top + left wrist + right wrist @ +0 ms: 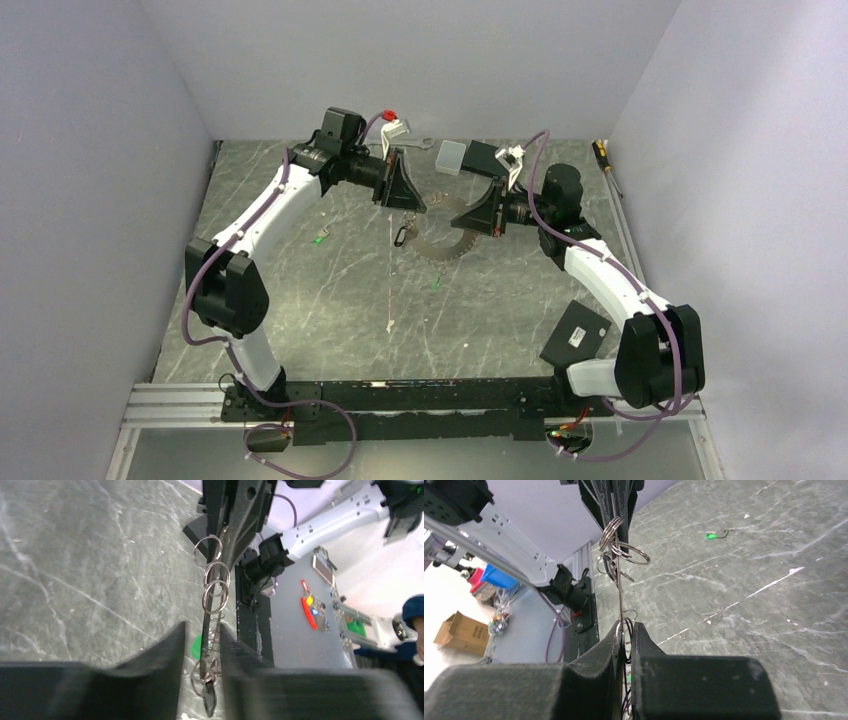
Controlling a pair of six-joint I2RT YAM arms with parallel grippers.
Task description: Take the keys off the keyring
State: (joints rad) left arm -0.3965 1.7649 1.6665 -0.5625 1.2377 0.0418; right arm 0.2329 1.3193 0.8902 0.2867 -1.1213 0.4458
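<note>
Mid-frame, our left gripper (404, 197) opens and right gripper (474, 217) pinches the keyring (215, 592) tight; two green keys (320, 238) lie freed on the table, and we judge the black key (401, 236) left to remove.

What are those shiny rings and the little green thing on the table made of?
The keyring looks like bare polished metal, probably steel: thin silvery loops that catch glints. The green key seems to have a plastic head, judging by its flat bright colour, but it is too small to be sure.
</note>
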